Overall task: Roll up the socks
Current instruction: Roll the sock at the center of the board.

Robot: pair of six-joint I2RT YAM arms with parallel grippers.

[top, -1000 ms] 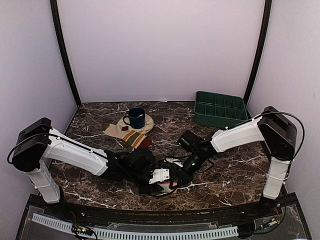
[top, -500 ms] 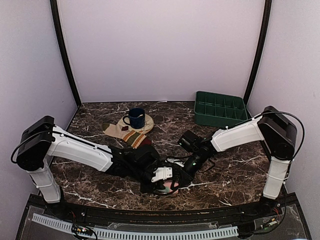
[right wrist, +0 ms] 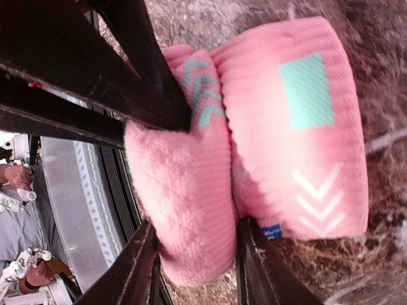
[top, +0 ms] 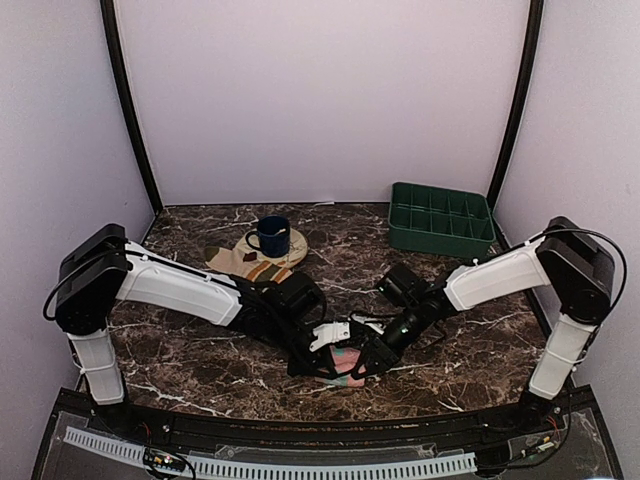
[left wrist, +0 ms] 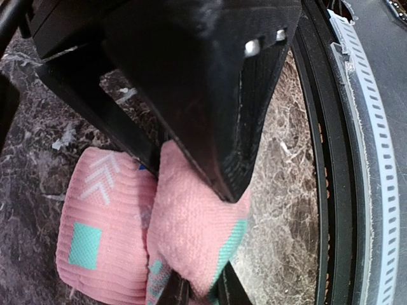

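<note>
Grip comes from the left gripper (top: pixel 318 355), pinching the pink sock (right wrist: pixel 292 127) at its fold so the roll can't spring open (right gripper (right wrist: pixel 197 225) spread astride it, likely ready to regrip).

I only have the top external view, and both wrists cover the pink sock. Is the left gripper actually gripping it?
Observer: Yes. The left wrist view shows the left gripper closed on a fold of the pink sock.
Operator: And the right one?
Observer: The right gripper straddles that same fold. I cannot tell whether it presses.
Operator: How does the sock lie?
Observer: Doubled into two thick lobes side by side, with a mint patch showing on the free lobe.
</note>
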